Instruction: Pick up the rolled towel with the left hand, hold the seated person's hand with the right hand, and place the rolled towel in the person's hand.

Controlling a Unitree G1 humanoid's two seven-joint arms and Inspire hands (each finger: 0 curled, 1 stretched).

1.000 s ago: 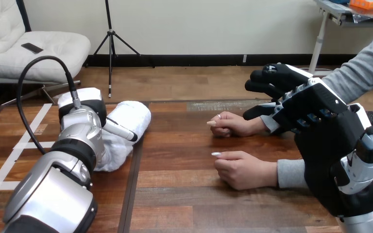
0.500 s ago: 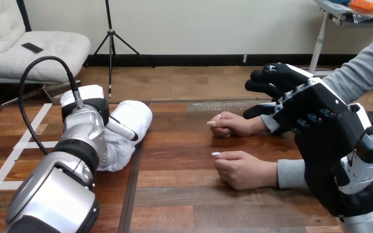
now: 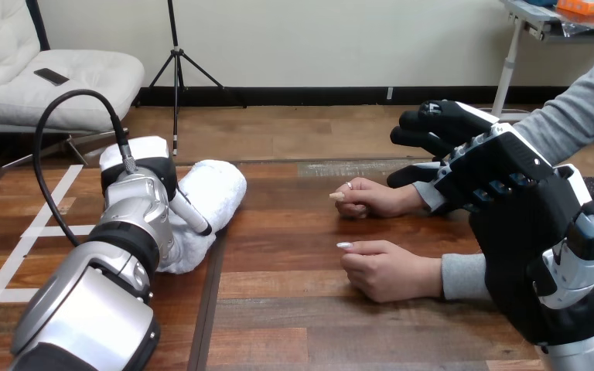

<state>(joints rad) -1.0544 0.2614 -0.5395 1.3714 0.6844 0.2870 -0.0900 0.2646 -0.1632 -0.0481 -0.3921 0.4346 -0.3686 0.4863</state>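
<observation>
Left hand (image 3: 141,166) has dragged the rolled towel (image 3: 218,188) slightly right, thumb clamped across it. Right hand (image 3: 503,178) hangs loose and empty. Firm up the grip, then lift clear of the table (image 3: 294,309).

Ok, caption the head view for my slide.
Left hand on the rolled towel; right hand raised beside the person's far hand, near hand also resting on the table.

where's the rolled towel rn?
Head view: the rolled towel is on the left side of the table, with the left hand closed on it, well left of the person's two hands.
</observation>
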